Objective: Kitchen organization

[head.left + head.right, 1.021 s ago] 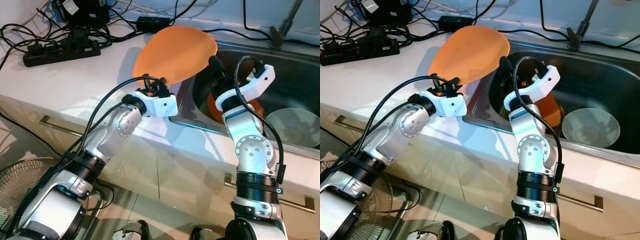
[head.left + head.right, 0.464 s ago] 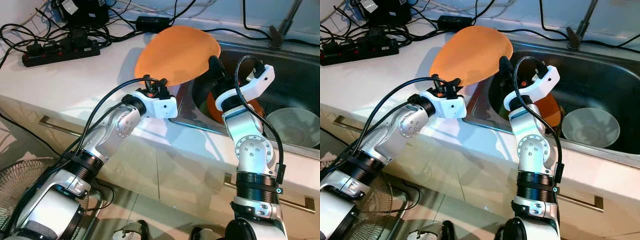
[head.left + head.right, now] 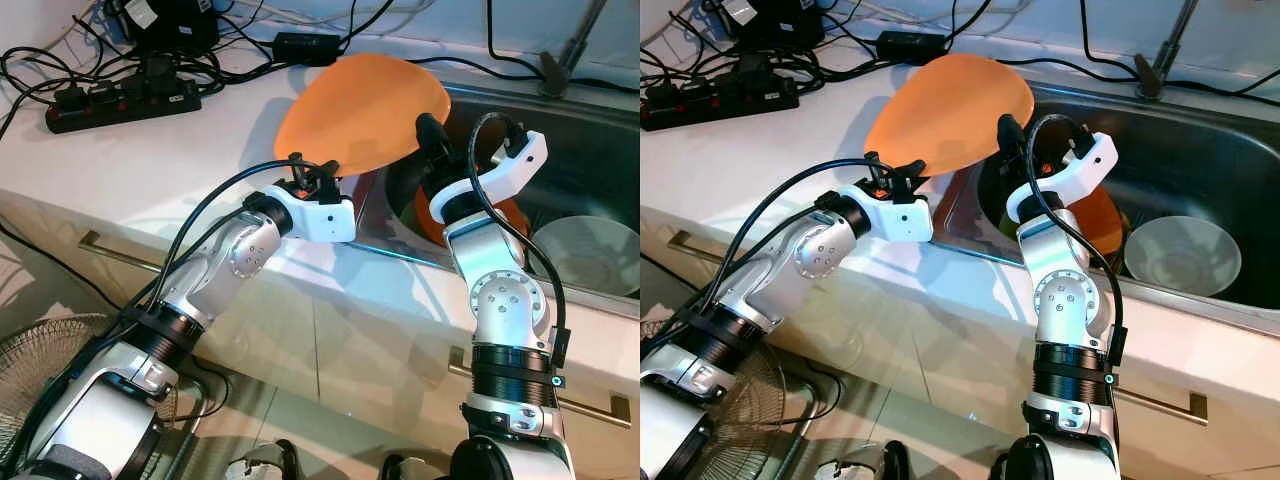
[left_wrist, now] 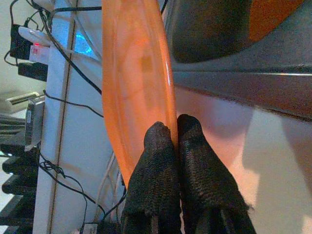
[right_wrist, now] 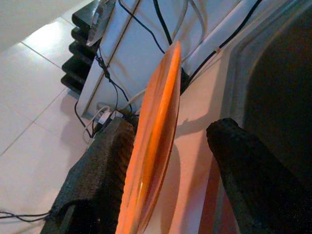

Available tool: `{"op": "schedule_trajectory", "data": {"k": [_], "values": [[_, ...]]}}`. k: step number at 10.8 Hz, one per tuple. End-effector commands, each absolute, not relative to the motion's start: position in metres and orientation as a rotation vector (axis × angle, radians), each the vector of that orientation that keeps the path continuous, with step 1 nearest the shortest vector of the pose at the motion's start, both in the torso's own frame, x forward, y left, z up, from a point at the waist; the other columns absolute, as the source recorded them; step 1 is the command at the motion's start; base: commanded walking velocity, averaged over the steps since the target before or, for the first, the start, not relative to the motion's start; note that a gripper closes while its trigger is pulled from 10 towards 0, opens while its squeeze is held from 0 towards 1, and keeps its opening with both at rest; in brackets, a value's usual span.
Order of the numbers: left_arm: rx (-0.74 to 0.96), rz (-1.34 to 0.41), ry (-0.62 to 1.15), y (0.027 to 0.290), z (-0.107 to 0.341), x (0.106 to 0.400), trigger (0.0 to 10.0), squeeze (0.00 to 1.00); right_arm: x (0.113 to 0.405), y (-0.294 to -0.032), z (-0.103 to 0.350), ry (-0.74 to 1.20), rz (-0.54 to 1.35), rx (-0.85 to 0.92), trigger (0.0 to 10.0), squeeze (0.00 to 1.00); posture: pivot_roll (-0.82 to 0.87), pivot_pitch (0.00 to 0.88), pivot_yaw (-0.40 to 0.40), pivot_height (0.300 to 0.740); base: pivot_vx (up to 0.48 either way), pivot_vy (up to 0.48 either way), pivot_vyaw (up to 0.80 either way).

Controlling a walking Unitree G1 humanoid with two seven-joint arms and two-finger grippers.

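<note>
A large orange plate (image 3: 360,110) hangs tilted above the white counter (image 3: 180,170), right at the left rim of the steel sink (image 3: 600,140). My left gripper (image 4: 166,130) is shut on the plate's lower rim, one finger on each face. My right gripper (image 5: 170,129) reaches up from the sink side and stands open, its fingers (image 5: 229,146) straddling the plate's right edge with a gap on one side. In the left eye view one right finger (image 3: 431,131) shows just beside the plate's rim.
A second orange dish (image 3: 508,214) and a white bowl (image 3: 590,252) lie in the sink. A black power strip (image 3: 120,105) and tangled cables sit at the counter's back left. The faucet base (image 3: 556,68) stands behind the sink. A floor fan (image 3: 50,350) stands low left.
My left gripper has carried the orange plate a little to the right, toward the sink and the right gripper. The right arm has barely moved.
</note>
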State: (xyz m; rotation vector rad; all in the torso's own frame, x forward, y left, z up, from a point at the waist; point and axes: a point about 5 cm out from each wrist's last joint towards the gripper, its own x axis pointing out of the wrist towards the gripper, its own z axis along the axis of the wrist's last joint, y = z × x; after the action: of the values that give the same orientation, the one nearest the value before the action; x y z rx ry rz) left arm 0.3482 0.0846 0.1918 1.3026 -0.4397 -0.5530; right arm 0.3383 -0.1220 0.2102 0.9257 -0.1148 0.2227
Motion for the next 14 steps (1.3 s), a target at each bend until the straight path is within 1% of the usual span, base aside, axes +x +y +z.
{"op": "schedule_trajectory", "data": {"k": [1, 2, 3, 4, 12, 13, 14], "values": [[1.314, -0.604, -0.406, 0.0848, 0.1792, 0.3437, 10.0, 0.00, 0.3400, -0.1133, 0.2132, -0.105, 0.234, 0.954, 10.0, 0.00, 0.04, 0.102, 0.045, 0.740, 0.000, 0.000, 0.00], [1.318, -0.606, -0.409, 0.0848, 0.1796, 0.3437, 10.0, 0.00, 0.3404, -0.1136, 0.2128, -0.104, 0.229, 0.955, 10.0, 0.00, 0.04, 0.103, 0.045, 0.740, 0.000, 0.000, 0.00], [1.319, -0.608, -0.412, 0.0849, 0.1798, 0.3437, 10.0, 0.00, 0.3408, -0.1142, 0.2128, -0.105, 0.223, 0.955, 4.1, 0.00, 0.04, 0.102, 0.045, 0.740, 0.000, 0.000, 0.00], [1.321, -0.610, -0.413, 0.0849, 0.1794, 0.3435, 10.0, 0.00, 0.3407, -0.1146, 0.2126, -0.108, 0.221, 0.957, 0.0, 0.00, 0.04, 0.101, 0.045, 0.740, 0.000, 0.000, 0.00], [1.338, -0.644, -0.443, 0.0822, 0.1791, 0.3409, 10.0, 0.00, 0.3417, -0.1100, 0.2113, -0.100, 0.236, 0.960, 0.0, 0.00, 0.05, 0.079, 0.047, 0.740, 0.000, 0.000, 0.00], [1.340, -0.646, -0.448, 0.0820, 0.1794, 0.3406, 10.0, 0.00, 0.3417, -0.1092, 0.2109, -0.097, 0.239, 0.958, 10.0, 0.00, 0.05, 0.077, 0.046, 0.740, 0.000, 0.000, 0.00], [1.342, -0.647, -0.451, 0.0818, 0.1794, 0.3405, 10.0, 0.00, 0.3419, -0.1077, 0.2103, -0.087, 0.247, 0.949, 10.0, 0.00, 0.05, 0.076, 0.046, 0.740, 0.000, 0.000, 0.00]]}}
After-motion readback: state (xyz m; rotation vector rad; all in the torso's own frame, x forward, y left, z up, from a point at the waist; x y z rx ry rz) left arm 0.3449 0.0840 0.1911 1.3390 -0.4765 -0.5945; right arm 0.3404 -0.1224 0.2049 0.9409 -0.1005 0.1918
